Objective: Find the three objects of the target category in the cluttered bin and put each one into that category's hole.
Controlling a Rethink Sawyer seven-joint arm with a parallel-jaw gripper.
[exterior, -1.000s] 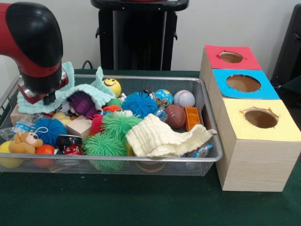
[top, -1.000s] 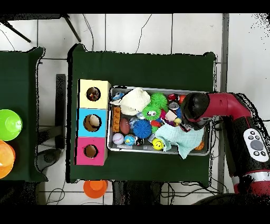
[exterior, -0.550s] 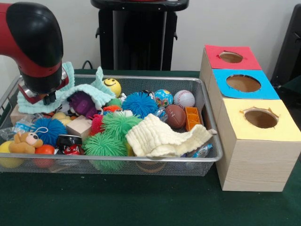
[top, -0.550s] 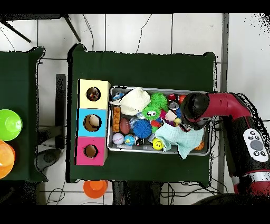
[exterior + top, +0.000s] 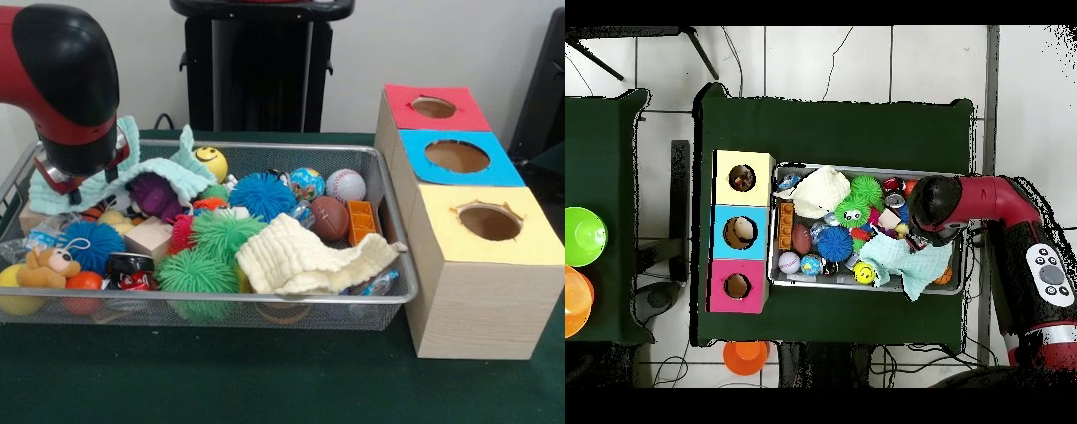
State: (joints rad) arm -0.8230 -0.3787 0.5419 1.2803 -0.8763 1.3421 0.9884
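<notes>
A wire bin (image 5: pixel 388 265) holds a jumble of toys: a yellow smiley ball (image 5: pixel 210 162), a blue spiky ball (image 5: pixel 263 194), a baseball (image 5: pixel 345 185), a small football (image 5: pixel 329 217), green spiky balls (image 5: pixel 225 234), an orange block (image 5: pixel 361 221) and a teddy bear (image 5: pixel 44 265). My gripper (image 5: pixel 75 179) is low at the bin's left end, pressed into a mint cloth (image 5: pixel 168 172) with both fingers showing below the wrist. In the overhead view the arm (image 5: pixel 940 205) covers it. Right of the bin stand three boxes with holes: red (image 5: pixel 406 97), blue (image 5: pixel 415 163) and yellow (image 5: pixel 441 230).
A cream cloth (image 5: pixel 300 256) drapes over toys at the bin's front right. A black stand (image 5: pixel 256 71) rises behind the bin. In the overhead view a side table (image 5: pixel 605 150) carries a green bowl (image 5: pixel 583 236).
The arm has barely shifted. The dark gripper parts under the wrist are wider apart than before. The toys and cloths lie as they did.
</notes>
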